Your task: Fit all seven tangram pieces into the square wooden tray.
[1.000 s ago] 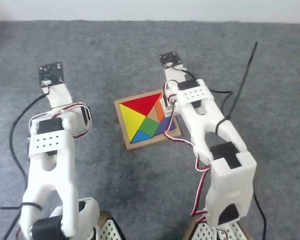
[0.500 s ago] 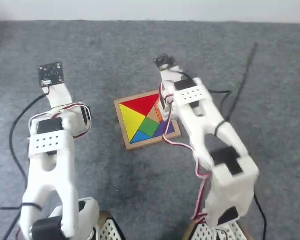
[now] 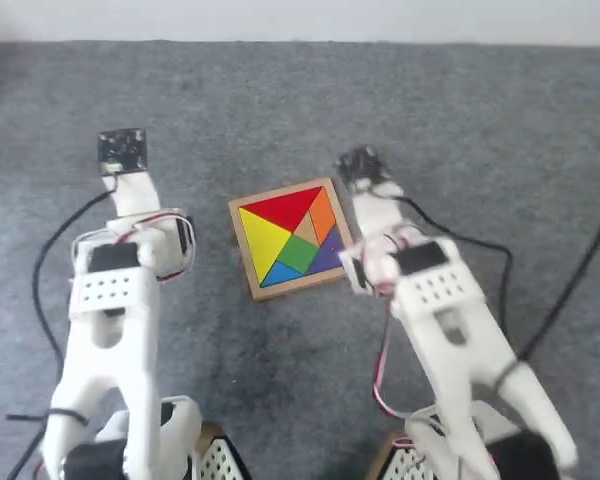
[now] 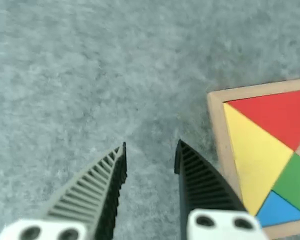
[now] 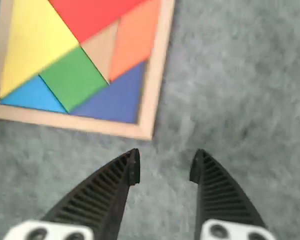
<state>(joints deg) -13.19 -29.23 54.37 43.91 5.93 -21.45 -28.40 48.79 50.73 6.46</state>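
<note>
Checking jaws first: left gripper (image 4: 151,145) is spread apart and holds nothing, hanging over the grey mat (image 3: 280,100) just beside the tray's near rim. Right gripper (image 5: 166,151) is parted too and empty, above the mat just off one tray corner.

The square wooden tray (image 4: 217,130) sits between the two arms, turned at an angle on the mat. Inside it lie the red triangle (image 3: 280,208), yellow triangle (image 3: 260,240), green square (image 3: 298,254), blue triangle (image 3: 278,274), orange piece (image 3: 324,215) and indigo triangle (image 3: 330,252), all flush. The tan triangle (image 3: 305,232) at the middle is either a plain-wood piece or bare tray floor; I can't tell which.

Risks:
- The right fingertips are close to the tray corner, so a low sweep could clip the rim and spin the tray or pop the edge pieces loose.
- The same goes on the left side if that arm swings inward low.
- If the tan patch is a gap, the task would be wrongly judged complete.

No brand, label or writing is readable on the tray or pieces.
</note>
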